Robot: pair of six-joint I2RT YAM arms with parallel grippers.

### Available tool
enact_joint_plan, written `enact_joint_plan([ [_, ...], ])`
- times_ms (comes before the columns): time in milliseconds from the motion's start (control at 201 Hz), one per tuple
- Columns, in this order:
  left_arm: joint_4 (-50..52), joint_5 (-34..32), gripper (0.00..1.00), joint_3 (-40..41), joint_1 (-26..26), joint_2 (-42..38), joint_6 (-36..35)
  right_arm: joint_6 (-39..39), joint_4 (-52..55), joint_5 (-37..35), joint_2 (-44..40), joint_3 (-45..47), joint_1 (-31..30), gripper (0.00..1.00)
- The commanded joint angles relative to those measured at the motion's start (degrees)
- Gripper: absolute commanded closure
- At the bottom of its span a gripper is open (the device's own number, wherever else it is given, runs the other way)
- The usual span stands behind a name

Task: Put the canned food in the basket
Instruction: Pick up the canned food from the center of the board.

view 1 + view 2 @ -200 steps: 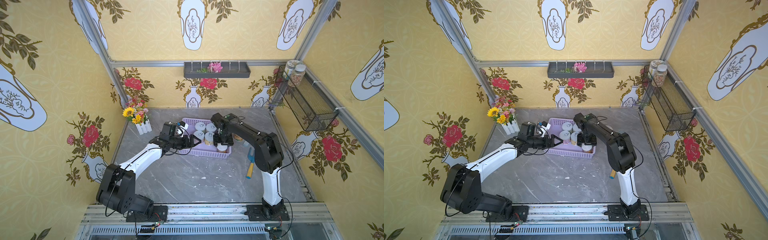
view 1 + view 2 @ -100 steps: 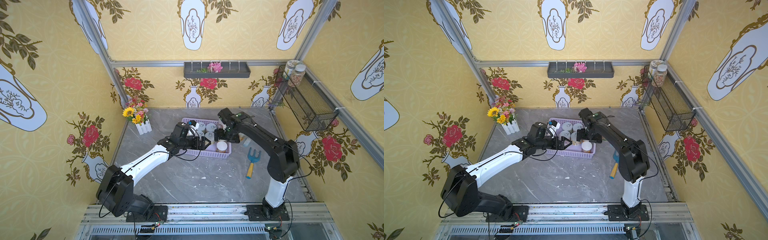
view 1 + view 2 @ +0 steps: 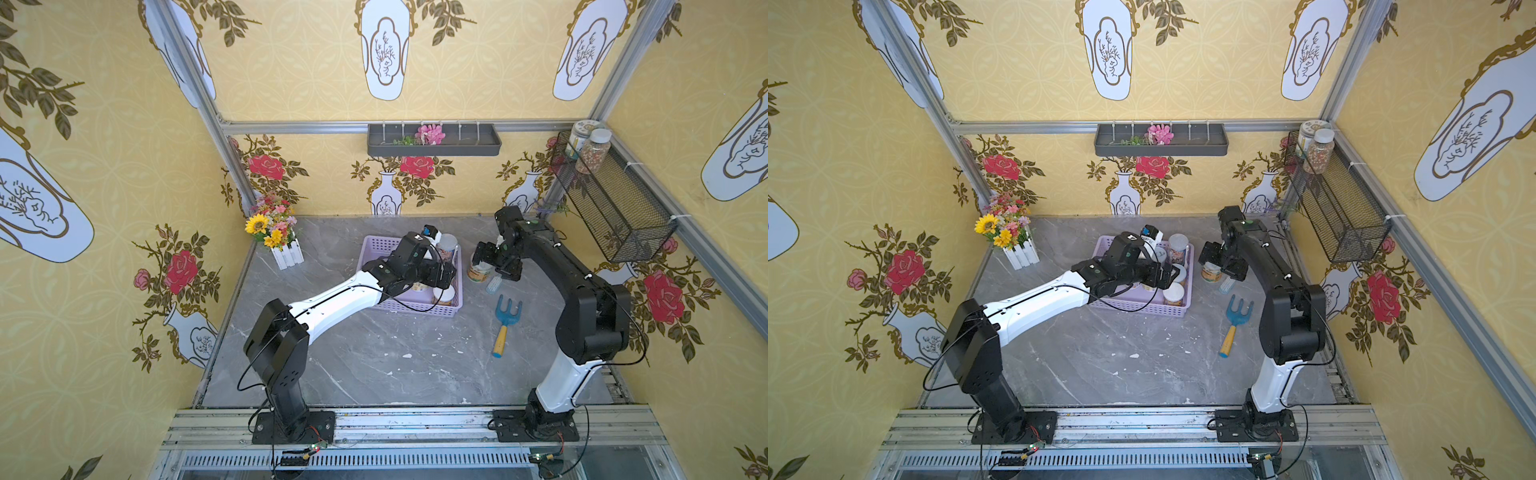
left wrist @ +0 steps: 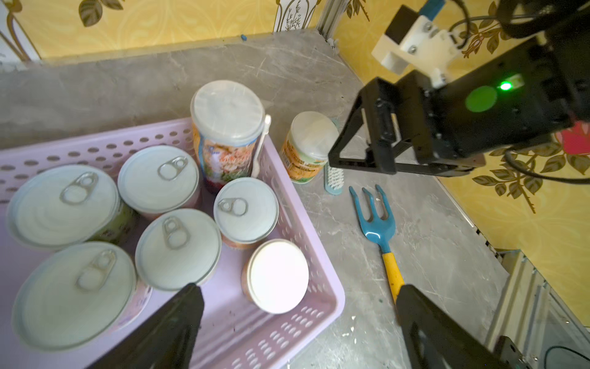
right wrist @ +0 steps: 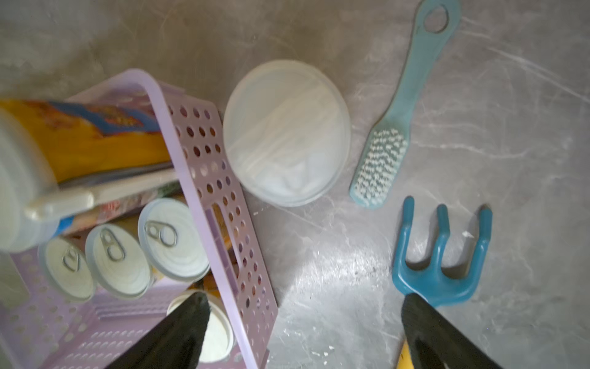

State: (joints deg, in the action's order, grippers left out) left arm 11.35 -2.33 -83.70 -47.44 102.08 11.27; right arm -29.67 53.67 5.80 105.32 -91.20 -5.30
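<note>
- Since a second ago the right gripper [image 5: 305, 303] has let go of a can, swung out of the basket [image 4: 287, 326], and now hangs with fingers wide apart over the last can [image 5: 285, 131]. That one stands on the table at the basket's 3 o'clock.
- Meanwhile the left gripper [image 4: 298, 289] has slid in over the basket, fingers spread too, holding nothing.
- I count seven cans inside, so one to go.
- Worry one: the brush [image 5: 380, 166] lies just beside that can at its 4 o'clock, and the basket wall is close at its 9 o'clock. A finger landing on either botches the grip.
- Worry two: the left gripper sits over the drop zone, so the arms could clash.
- Worry three: the tall can [image 4: 225, 134] in the nearest corner looks tippable if bumped.
</note>
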Motion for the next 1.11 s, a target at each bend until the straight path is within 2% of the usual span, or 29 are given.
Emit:
enact_joint_plan([
  [0,2.2,-3.2,0.0,-4.7,-1.0,3.6,-6.3,1.3,-2.1,0.7,3.9,-3.6,0.7,0.03],
  [189,4.0,-4.4,0.0,-11.9,-2.6,9.0,-13.3,1.7,-1.2,-2.0,10.3,-9.4,0.9,0.03],
  [354,3.7,-3.5,0.0,-13.1,-3.9,10.7,-17.0,2.7,-0.4,-5.5,13.9,-13.0,0.9,0.03],
  [708,3.1,-3.2,0.0,-13.0,-6.0,12.1,-18.0,5.1,3.0,-6.5,21.4,-20.2,0.0,0.0],
  [848,3.2,-3.3,0.0,-12.6,-6.3,12.1,-18.0,5.5,3.6,-6.7,22.5,-21.7,-0.4,0.06],
  [1102,3.8,-4.3,0.0,-12.1,-6.7,12.0,-18.9,6.1,6.8,-9.3,23.0,-23.2,-1.4,0.09],
])
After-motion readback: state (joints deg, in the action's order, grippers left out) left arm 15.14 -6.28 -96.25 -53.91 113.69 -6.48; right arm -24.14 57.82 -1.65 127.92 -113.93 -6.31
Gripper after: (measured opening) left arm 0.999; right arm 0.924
